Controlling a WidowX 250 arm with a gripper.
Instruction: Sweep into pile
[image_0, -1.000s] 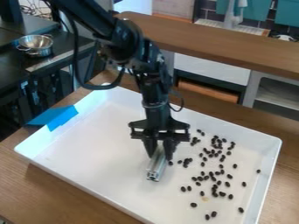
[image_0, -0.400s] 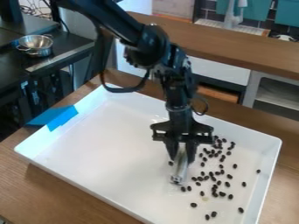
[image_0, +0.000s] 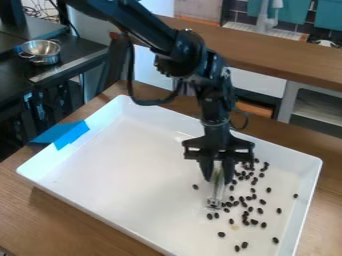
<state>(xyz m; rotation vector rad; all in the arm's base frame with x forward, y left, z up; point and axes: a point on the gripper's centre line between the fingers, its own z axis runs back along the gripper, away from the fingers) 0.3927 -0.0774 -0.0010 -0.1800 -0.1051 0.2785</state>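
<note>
On a brown wooden table (image_0: 40, 212), a broad, shallow white tray (image_0: 120, 170) with raised walls is set, and its far left wall is marked by a piece of bright blue tape (image_0: 72, 135). Behind it, a shiny metal bowl (image_0: 41, 51) is seen on a dark counter. Small, dark oval beans (image_0: 254, 221) are scattered over the right part of the tray, loosely clustered in places, with one lying alone to the left of the others. A narrow, silvery metal bar (image_0: 217, 192) is held at its upper end by the black two-finger gripper (image_0: 218, 178), whose fingers are closed on either side of it; its lower end is brought down at the left edge of the scatter, at or very near the tray floor. The bar is judged to be stiff and fairly light, smooth enough to twist if pushed hard at its free end, so it is best pinched squarely and firmly near the top, as is done here. The beans are likely to be hard, very light and ready to roll, so a slow, low stroke is called for. With so narrow an edge, some could be slipped past, and no compact pile is formed yet.
</note>
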